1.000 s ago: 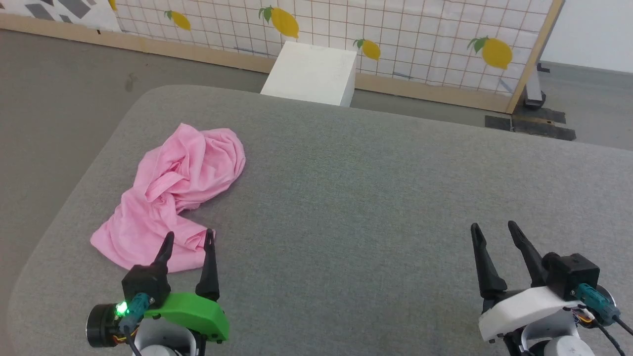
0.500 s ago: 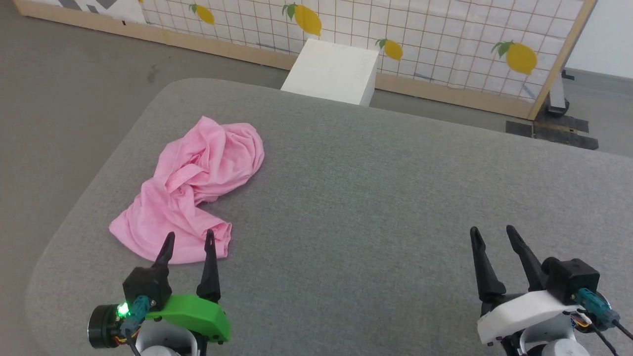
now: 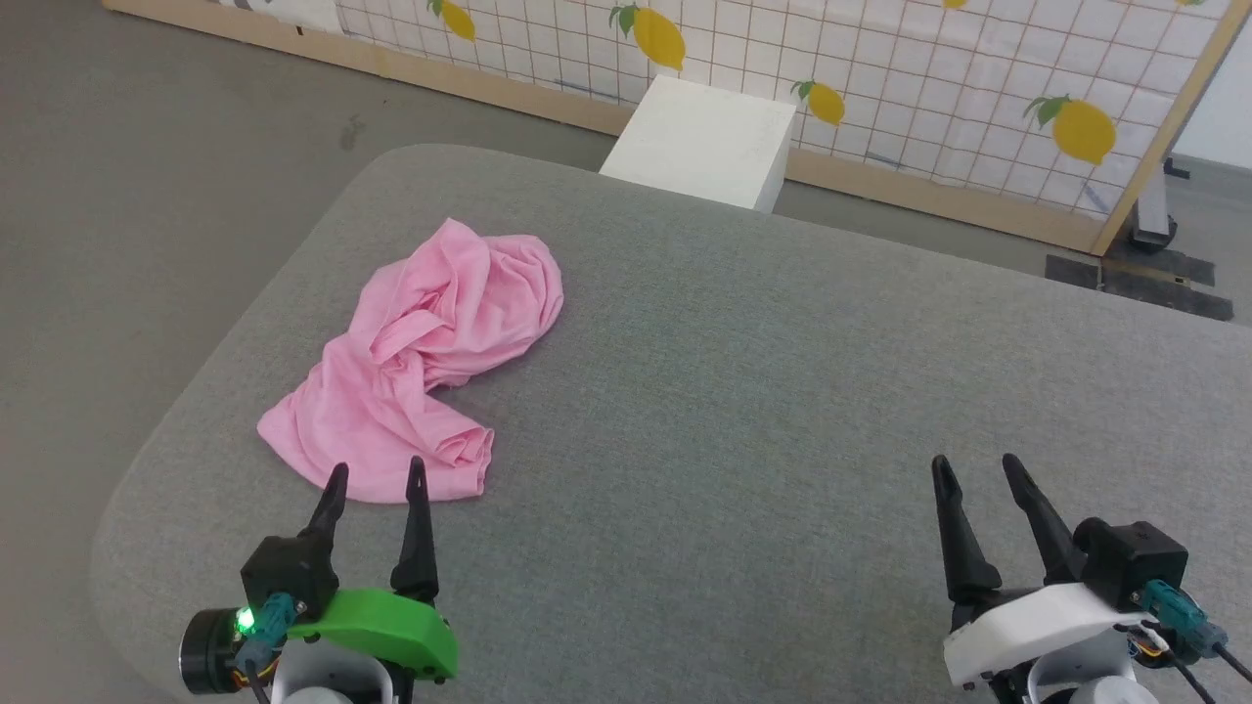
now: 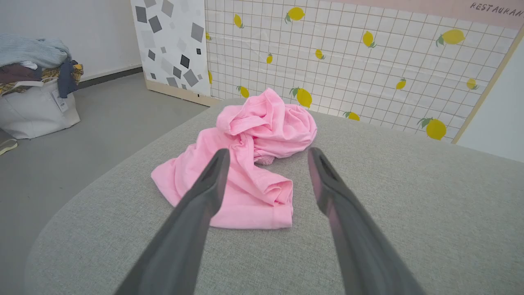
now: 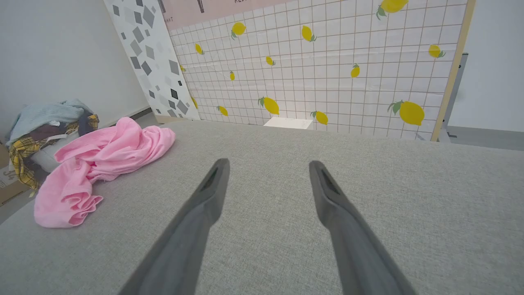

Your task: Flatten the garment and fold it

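- The garment (image 3: 421,362) is seen crumpled in a pink heap on the grey fabric-covered worktop (image 3: 734,391), left of centre in the head view and near the worktop's left edge
- Its bunched, thicker part is found at the upper right of the heap, while a flatter flap is spread toward the lower left and ends in a rolled hem
- The left pincer (image 3: 377,466) is shown at the lower left of the head view, its two dark fingers spread apart and nothing held; its tips are seen in line with the garment's near hem, but are held above the worktop and the cloth is not touched
- The right pincer (image 3: 976,460) is shown at the lower right, likewise spread and empty, over bare worktop and well apart from the garment
- In the right wrist view the garment is seen at the middle left of the frame
- A white box (image 3: 704,142) is seen beyond the worktop's far edge, on the floor (image 3: 147,196) before a lemon-print panel (image 3: 880,68)
- A pile of clothes (image 4: 32,61) is visible at the upper left of the left wrist view
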Robot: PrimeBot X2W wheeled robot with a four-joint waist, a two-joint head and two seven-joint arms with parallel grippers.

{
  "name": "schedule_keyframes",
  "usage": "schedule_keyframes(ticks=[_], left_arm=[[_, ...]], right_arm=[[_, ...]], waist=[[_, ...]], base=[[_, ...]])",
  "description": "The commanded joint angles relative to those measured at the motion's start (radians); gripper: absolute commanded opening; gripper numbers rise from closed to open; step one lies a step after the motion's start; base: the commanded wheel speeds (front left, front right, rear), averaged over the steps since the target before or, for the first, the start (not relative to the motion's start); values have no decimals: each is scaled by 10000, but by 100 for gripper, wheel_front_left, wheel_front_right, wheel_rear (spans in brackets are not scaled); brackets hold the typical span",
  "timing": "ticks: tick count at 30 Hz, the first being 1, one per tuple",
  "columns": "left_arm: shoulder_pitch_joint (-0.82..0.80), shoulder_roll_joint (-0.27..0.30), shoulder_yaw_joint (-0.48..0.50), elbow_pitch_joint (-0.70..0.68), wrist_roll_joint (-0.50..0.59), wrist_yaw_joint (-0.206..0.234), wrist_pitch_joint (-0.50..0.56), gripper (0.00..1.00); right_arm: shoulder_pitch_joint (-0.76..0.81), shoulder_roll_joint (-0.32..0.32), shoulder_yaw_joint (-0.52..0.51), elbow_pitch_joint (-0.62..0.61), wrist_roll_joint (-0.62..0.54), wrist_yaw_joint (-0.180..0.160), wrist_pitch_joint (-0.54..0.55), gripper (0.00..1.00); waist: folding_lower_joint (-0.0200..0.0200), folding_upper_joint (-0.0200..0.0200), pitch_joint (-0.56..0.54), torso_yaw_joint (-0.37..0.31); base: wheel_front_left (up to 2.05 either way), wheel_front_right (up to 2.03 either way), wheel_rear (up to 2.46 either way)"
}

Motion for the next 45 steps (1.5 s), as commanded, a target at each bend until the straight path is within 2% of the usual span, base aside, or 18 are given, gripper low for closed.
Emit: schedule_keyframes(ticks=[1,26,36,41,45], left_arm=[[-185,-41,-14,37,-50,69,-121,100],[-347,-51,97,361,-59,41,-640,100],[-354,-51,124,374,-162,52,-644,100],[-1139,-41,111,1059,-571,-327,-454,100],[-2778,213,119,2414,-1167,-765,1010,100]], right_arm=[[197,5,7,65,139,-12,-118,100],[256,7,-31,580,604,-15,-640,100],[200,7,-40,588,604,-15,-644,100],[87,7,-64,551,494,-15,-644,100],[-187,7,-90,555,284,-15,-642,100]], waist=[[0,0,1,75],[0,0,27,927],[0,0,96,781],[0,0,332,679],[0,0,786,376]], base=[[0,0,0],[0,0,0],[0,0,0],[0,0,0],[0,0,0]])
